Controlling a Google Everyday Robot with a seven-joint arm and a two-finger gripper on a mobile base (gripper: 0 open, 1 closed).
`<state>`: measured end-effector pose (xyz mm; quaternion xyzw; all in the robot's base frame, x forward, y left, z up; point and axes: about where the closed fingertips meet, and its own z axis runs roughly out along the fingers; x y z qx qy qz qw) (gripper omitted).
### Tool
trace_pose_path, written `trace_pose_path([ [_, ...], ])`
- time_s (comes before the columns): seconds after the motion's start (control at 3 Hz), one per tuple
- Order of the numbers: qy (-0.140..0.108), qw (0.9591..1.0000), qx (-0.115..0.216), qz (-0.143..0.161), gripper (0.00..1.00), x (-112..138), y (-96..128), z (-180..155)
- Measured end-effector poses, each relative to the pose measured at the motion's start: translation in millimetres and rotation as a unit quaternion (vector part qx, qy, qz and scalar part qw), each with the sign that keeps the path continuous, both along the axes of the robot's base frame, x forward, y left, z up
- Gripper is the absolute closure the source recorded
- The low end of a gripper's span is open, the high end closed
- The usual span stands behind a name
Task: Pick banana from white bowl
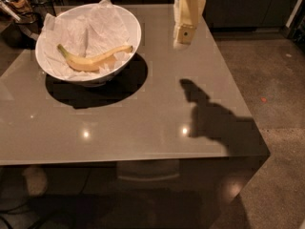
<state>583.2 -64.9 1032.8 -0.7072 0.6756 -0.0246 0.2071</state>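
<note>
Task barely begun. Banana (93, 61) lies on paper (106, 24) inside bowl (137, 30), far left of table (143, 118). Gripper (185, 32) hangs above table's far right, well apart from bowl; it is empty, but whether it is open or closed cannot be told. Remaining: reach, grasp, lift.

One each: banana (93, 61), bowl (137, 31), gripper (184, 36) aloft

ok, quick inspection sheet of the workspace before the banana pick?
Surface: glossy table, arm shadow on it.
Job's things: banana lies on paper inside white bowl, far left corner.
Clutter: dark items behind the bowl, too dim to identify.
Grippers: gripper hangs above the table's far side, right of the bowl, apart from the banana.
Cables: dark ones under the table, lower left.
Surroundings: speckled floor at right, dark cabinets behind.
</note>
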Motion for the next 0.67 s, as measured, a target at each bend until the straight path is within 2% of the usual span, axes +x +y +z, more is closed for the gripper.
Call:
trace_pose_path([
  [0.33,0.001,1.0000,0.005,-0.002,0.00,11,10,0],
  [0.67,-0.006,0.9999,-0.008,0.011,0.00,35,39,4],
])
